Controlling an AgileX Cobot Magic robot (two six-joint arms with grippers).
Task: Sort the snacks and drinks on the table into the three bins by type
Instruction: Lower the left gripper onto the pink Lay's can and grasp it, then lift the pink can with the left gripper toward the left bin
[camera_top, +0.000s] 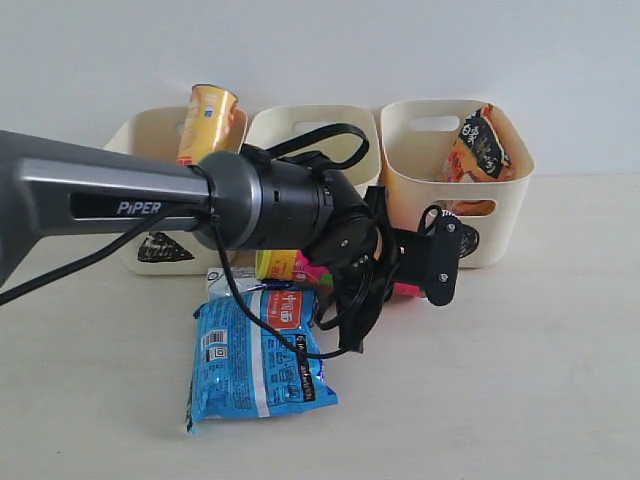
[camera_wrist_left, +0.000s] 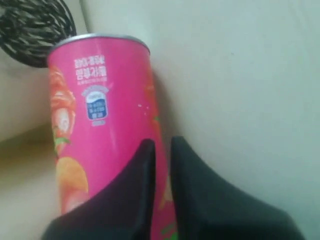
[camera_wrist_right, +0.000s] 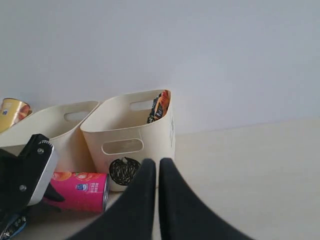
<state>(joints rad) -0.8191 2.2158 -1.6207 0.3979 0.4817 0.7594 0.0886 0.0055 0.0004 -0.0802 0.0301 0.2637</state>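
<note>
- Left arm (camera_top: 150, 195) fills the exterior view's foreground, wrist bent down at the pink chip tube (camera_top: 405, 290) lying on the surface (camera_top: 540, 380) before the bins.
- Left wrist view: left gripper (camera_wrist_left: 162, 142) is narrowed to a thin slit over the tube; contact unclear.
- Right wrist view: right gripper (camera_wrist_right: 152, 162) is closed, empty, facing the circle-marked bin (camera_wrist_right: 130, 135).
</note>
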